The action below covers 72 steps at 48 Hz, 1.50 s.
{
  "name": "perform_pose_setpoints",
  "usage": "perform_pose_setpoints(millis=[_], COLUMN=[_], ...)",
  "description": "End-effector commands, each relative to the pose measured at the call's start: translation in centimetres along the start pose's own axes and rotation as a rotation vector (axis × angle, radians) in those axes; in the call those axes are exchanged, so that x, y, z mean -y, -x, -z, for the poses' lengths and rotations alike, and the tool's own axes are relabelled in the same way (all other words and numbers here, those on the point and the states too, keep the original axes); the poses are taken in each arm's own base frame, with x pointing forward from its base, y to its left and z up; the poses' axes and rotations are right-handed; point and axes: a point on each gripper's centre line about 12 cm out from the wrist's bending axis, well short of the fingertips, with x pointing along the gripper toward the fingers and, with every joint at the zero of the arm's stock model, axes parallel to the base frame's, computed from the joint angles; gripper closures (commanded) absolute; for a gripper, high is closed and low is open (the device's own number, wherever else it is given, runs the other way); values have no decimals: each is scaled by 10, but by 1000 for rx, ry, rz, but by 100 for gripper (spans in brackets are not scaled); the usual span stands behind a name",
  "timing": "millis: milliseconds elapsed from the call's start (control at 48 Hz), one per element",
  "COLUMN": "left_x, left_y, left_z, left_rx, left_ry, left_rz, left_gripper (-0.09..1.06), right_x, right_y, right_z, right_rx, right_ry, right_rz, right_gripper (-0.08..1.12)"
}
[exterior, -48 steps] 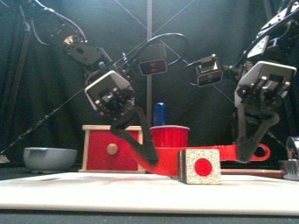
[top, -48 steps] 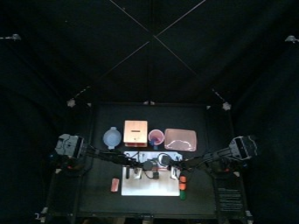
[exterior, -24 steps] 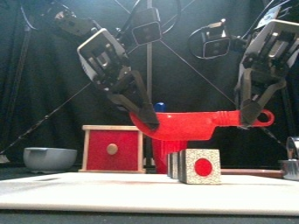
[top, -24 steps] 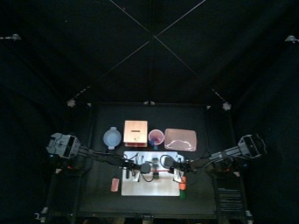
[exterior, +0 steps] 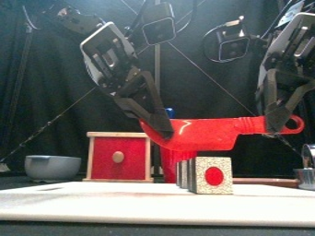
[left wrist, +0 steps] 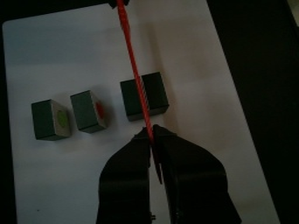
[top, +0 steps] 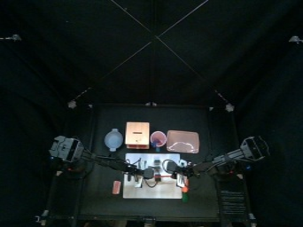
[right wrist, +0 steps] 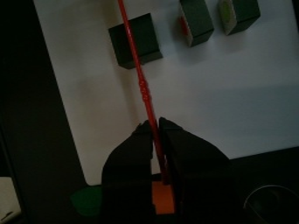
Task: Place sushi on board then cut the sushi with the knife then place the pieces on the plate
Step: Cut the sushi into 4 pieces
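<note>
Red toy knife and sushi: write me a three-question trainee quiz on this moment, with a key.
1. Of the left gripper and the right gripper, which grips the red plastic toy knife? A) left only B) right only C) both
2. Fill in: ___ dark green toy sushi blocks stand on the white cutting board.
3. True or false: the knife lies flat on that board.
Key: 1 C; 2 three; 3 false.

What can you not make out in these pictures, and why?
Front view: the nearest sushi piece hides most of the others.
Wrist views: the red knife shows edge-on, a thin line; blade shape unreadable.
Front view: a grey thing is cut off by the right edge.
Top view: things on the white board are too small.
</note>
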Motion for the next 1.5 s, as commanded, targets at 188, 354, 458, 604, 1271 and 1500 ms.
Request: perform_pose_setpoints(millis=[188,354,458,604,1271,1500], left_x=[17,19,19,19,19,22], left_y=[3,2,2,-1,-24,-22], left_z=[-9,-8,-7,-5,18,15], left_rx=[23,21,16,5,-76,-66], left_ry=[-17,-19,-20,-10,23,33], left_rz=[31,33,34,34,35,42], left_gripper=[55,55,55,55,55,55], right_x=[1,0,0,0,-2,-12], right_y=[-3,-7,-8,-10,-37,-36], right_z=[1,3,4,4,15,16], right_rx=[-11,-23,-28,-29,-102,-105], right_ry=[-27,-23,-21,-22,-33,-36], right_rz=[0,6,7,7,27,2], right_gripper=[67,67,67,67,67,67])
